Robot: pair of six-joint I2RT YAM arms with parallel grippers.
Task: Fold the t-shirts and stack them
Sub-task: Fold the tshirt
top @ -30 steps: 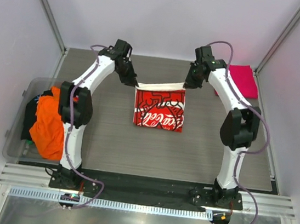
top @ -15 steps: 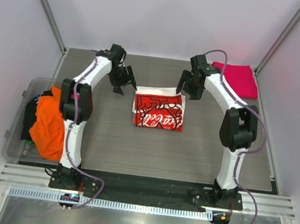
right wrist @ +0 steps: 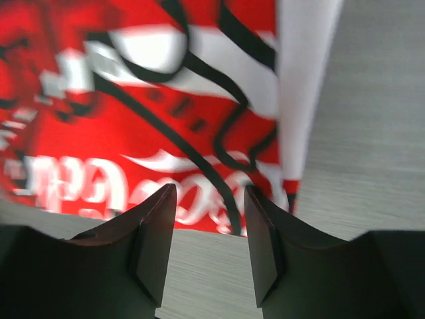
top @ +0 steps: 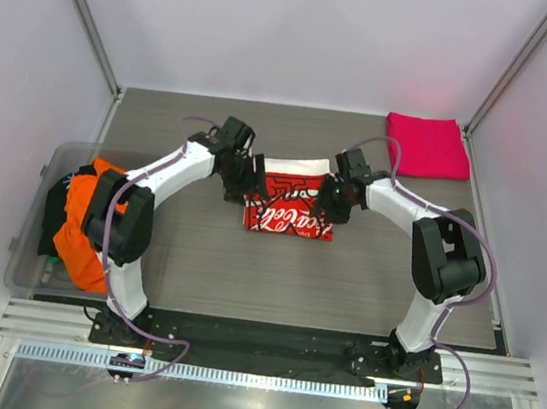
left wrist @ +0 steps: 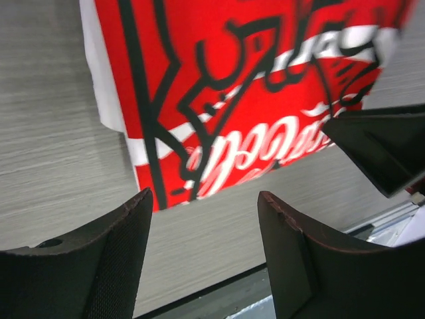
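The white t-shirt with the red panel of white script (top: 289, 200) lies folded flat at the table's middle. It also shows in the left wrist view (left wrist: 232, 86) and the right wrist view (right wrist: 153, 119). My left gripper (top: 243, 182) is open and empty, low over the shirt's left edge. My right gripper (top: 332, 200) is open and empty, low over its right edge. A folded pink-red t-shirt (top: 426, 146) lies at the far right corner. Orange (top: 91, 226) and dark (top: 55, 211) t-shirts sit in the bin on the left.
A clear plastic bin (top: 28, 263) sits at the table's left edge beside the left arm's base. Enclosure walls stand close on the left, right and far sides. A metal rail (top: 264, 350) runs along the near edge.
Both grippers let go of the shirt's far edge, which dropped flat. Both arms then swung toward the near side and down, ending at the shirt's left and right edges.
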